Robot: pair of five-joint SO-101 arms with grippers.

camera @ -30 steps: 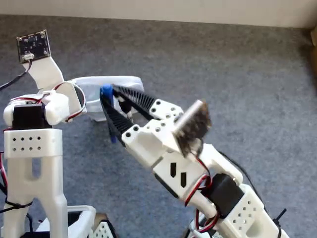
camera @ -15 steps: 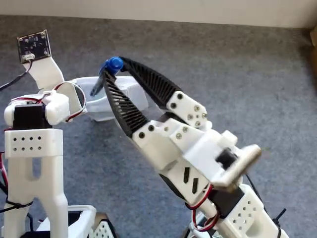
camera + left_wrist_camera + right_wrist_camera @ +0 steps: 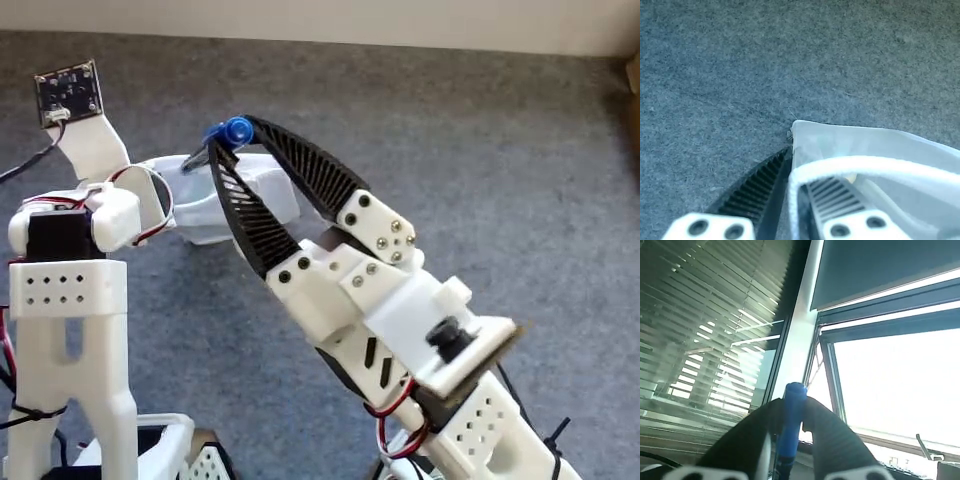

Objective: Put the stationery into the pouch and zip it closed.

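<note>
A blue pen [image 3: 234, 131] is clamped near its cap between the black fingers of my right gripper [image 3: 226, 142], which is shut on it. The pen hangs tilted over the open mouth of the translucent white pouch [image 3: 268, 192] on the grey carpet. In the right wrist view the pen [image 3: 790, 426] stands between the fingers of the right gripper [image 3: 790, 410], against a window. My left gripper [image 3: 794, 167] is shut on the white rim of the pouch [image 3: 875, 145] at its corner. The left arm [image 3: 95, 215] stands at the pouch's left end.
Grey carpet [image 3: 480, 150] covers the surface, with open room to the right and behind the pouch. A pale wall strip [image 3: 320, 20] runs along the far edge. The left arm's white base [image 3: 70, 330] fills the near left corner.
My right gripper has lifted the blue pen up and back from beside the pouch to above its mouth, and its wrist has rolled over. The left arm has kept still.
</note>
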